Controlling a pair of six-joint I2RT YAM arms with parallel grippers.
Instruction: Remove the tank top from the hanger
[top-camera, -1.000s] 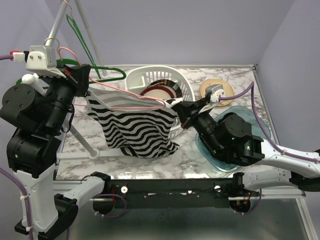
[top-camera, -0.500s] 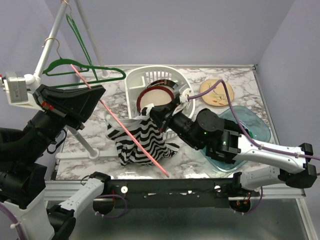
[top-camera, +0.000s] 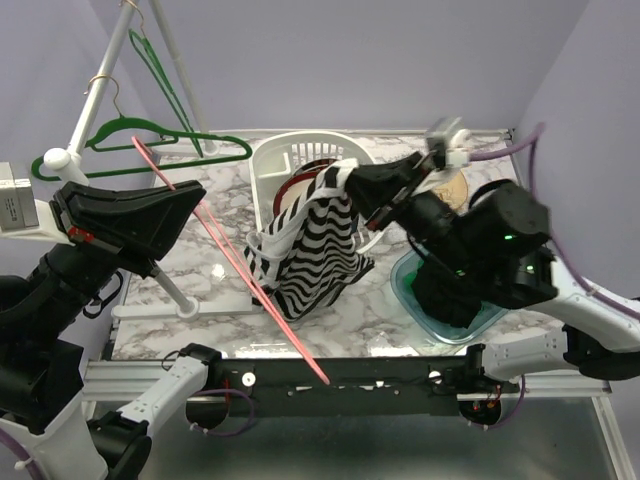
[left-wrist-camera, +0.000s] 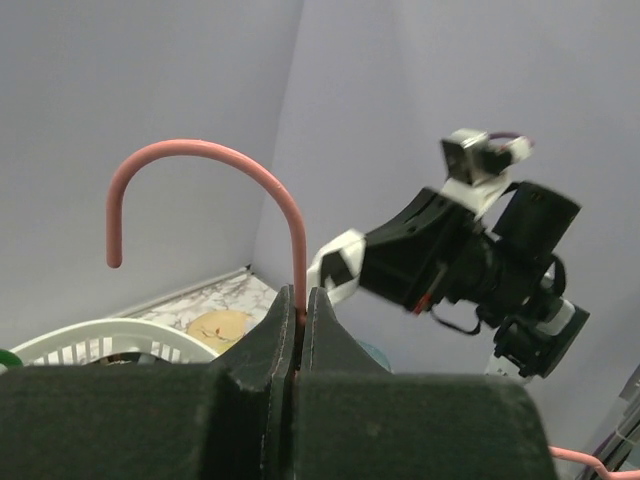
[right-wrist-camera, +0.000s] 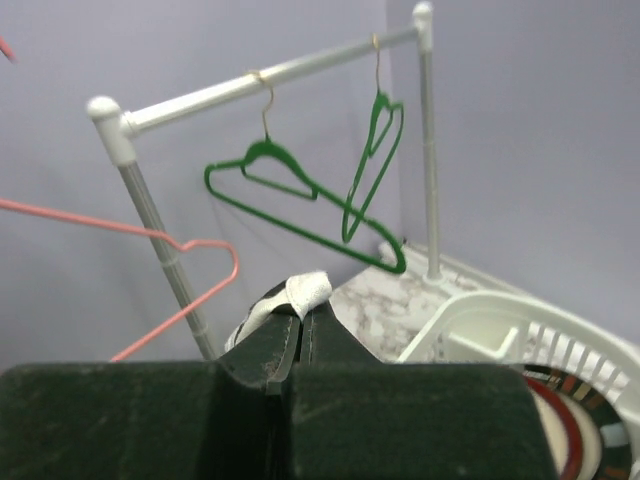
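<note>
1. The striped tank top (top-camera: 315, 245) hangs by one strap (right-wrist-camera: 305, 288) from the right jaws, which are pinched shut on that strap. It hangs just in front of the white basket (top-camera: 290, 150).
2. Its hem is low over the marble worktop (top-camera: 370, 315); whether it touches cannot be told.
3. The pink hanger (top-camera: 235, 255) is out of the garment and slants past its left edge. Below its hook (left-wrist-camera: 200, 150), the neck is clamped in the fully closed left jaws.
4. Two green hangers (right-wrist-camera: 265, 152) hang on the white rail (right-wrist-camera: 270, 72) at the far left.
5. A teal dish (top-camera: 410, 290) lies under the right arm.
</note>
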